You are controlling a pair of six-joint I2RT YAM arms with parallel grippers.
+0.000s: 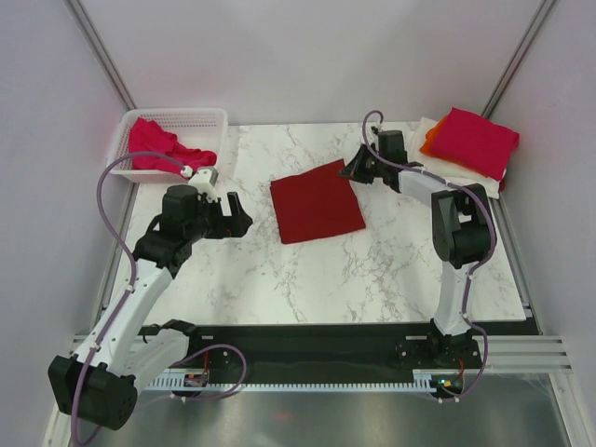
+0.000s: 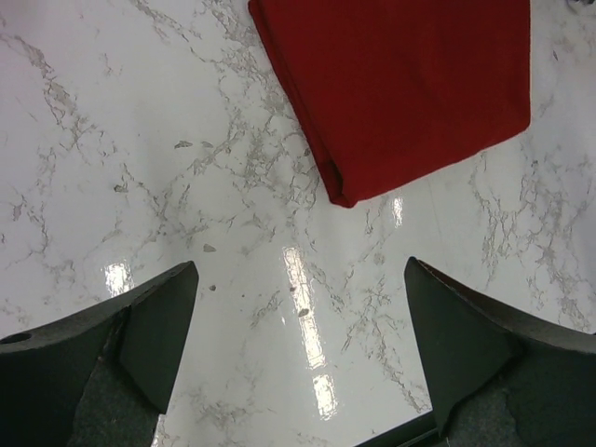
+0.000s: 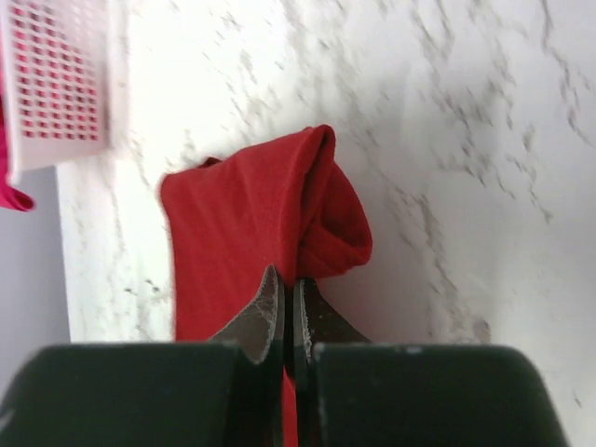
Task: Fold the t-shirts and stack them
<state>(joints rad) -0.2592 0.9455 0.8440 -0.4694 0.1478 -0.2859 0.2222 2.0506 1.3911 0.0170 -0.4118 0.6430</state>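
Note:
A folded dark red t-shirt [image 1: 317, 201] lies flat in the middle of the marble table. My right gripper [image 1: 351, 169] is shut on its far right corner, and the right wrist view shows the red cloth [image 3: 261, 223] pinched and bunched between the jaws. My left gripper [image 1: 239, 222] is open and empty, just left of the shirt; in the left wrist view the shirt's near corner [image 2: 400, 84] lies ahead of the spread fingers. A stack of folded shirts sits at the back right: bright pink [image 1: 473, 142] on top, orange [image 1: 430, 144] and cream-white beneath.
A white mesh basket [image 1: 186, 121] at the back left holds crumpled pink-magenta shirts [image 1: 158, 147]; it also shows in the right wrist view [image 3: 56, 84]. Grey walls enclose the table on three sides. Bare marble [image 1: 307, 279] lies in front of the red shirt.

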